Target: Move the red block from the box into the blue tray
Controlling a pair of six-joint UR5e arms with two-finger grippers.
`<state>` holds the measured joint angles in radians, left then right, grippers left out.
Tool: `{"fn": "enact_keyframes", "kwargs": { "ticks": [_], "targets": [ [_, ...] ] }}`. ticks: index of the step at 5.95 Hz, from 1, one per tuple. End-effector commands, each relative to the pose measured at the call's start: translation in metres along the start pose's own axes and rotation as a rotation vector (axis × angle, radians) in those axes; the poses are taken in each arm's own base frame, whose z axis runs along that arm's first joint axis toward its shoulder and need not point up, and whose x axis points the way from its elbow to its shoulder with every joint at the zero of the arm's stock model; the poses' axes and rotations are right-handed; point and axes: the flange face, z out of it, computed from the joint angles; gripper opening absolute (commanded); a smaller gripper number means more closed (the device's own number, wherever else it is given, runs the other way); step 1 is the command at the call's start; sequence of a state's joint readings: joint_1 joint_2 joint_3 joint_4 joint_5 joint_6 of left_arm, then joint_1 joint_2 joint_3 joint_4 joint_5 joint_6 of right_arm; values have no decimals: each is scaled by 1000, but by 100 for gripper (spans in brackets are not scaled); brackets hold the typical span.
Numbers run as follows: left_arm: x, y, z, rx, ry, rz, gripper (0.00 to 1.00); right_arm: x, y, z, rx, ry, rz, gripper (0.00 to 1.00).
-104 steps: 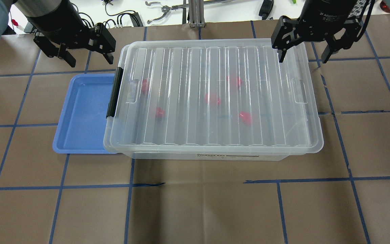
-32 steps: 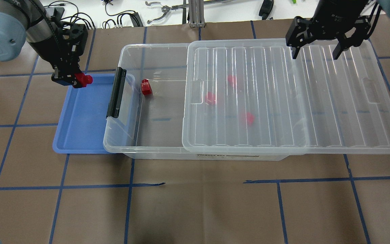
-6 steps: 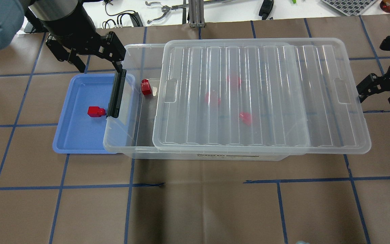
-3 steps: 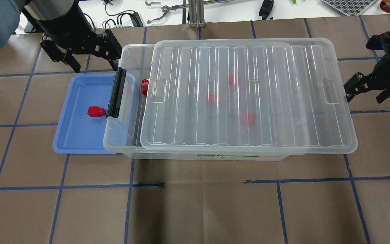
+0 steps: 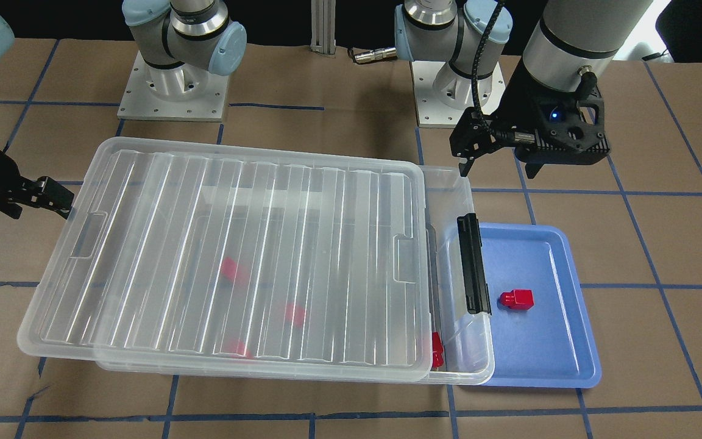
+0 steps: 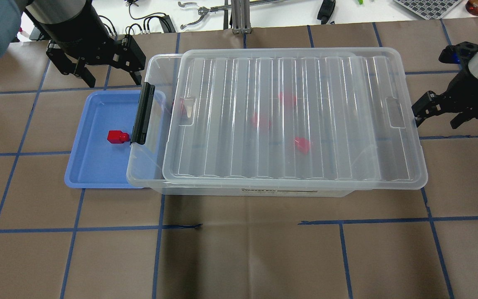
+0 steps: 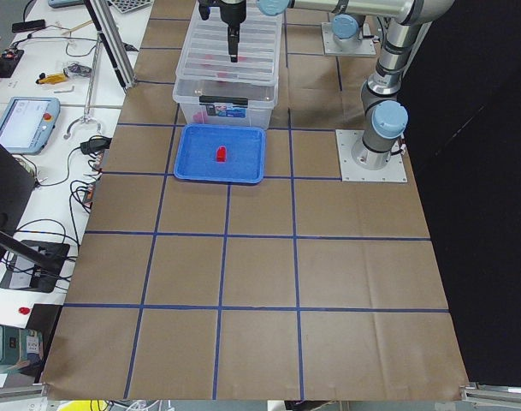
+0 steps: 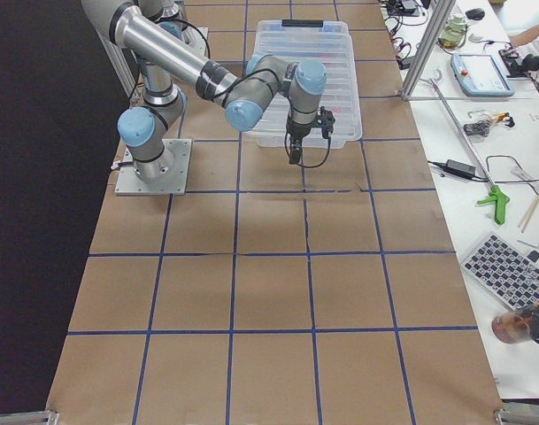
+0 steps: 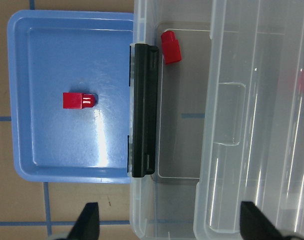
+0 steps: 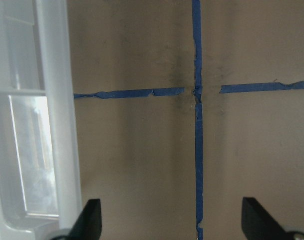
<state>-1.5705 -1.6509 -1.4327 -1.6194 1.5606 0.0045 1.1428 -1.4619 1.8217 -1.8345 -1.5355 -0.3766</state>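
Note:
A red block (image 6: 118, 136) lies in the blue tray (image 6: 98, 168), close to the box's black latch (image 6: 141, 113); it also shows in the left wrist view (image 9: 78, 100). The clear box (image 6: 149, 174) holds several more red blocks; one (image 9: 170, 46) sits just inside the latch end. The ribbed lid (image 6: 293, 120) covers most of the box and overhangs its right end. My left gripper (image 6: 113, 81) is open and empty, above the tray's far edge. My right gripper (image 6: 436, 122) is open, one finger at the lid's right edge (image 10: 59, 125).
The tray's right side is tucked under the box's latch end. A white bench with cables and tools (image 6: 206, 10) runs along the table's far side. The arm bases (image 5: 174, 91) stand behind the box. Blue tape lines grid the brown table.
The lid has slid left over the box, with my right gripper moving left behind it. The open gap at the latch end has narrowed. My left gripper has barely moved.

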Motion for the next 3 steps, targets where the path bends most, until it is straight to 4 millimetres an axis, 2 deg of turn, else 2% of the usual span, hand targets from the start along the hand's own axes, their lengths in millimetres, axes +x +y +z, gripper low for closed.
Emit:
{"fn": "enact_keyframes", "kwargs": {
  "ticks": [1,2,3],
  "targets": [
    [0,0,0,0,-1,0,98,-15,-1,3,-4,-5,-23,100],
    [0,0,0,0,-1,0,98,-28,-2,4,-6,-3,-28,100],
    [0,0,0,0,-1,0,98,-31,-1,2,-2,-13,-31,100]
  ]
}}
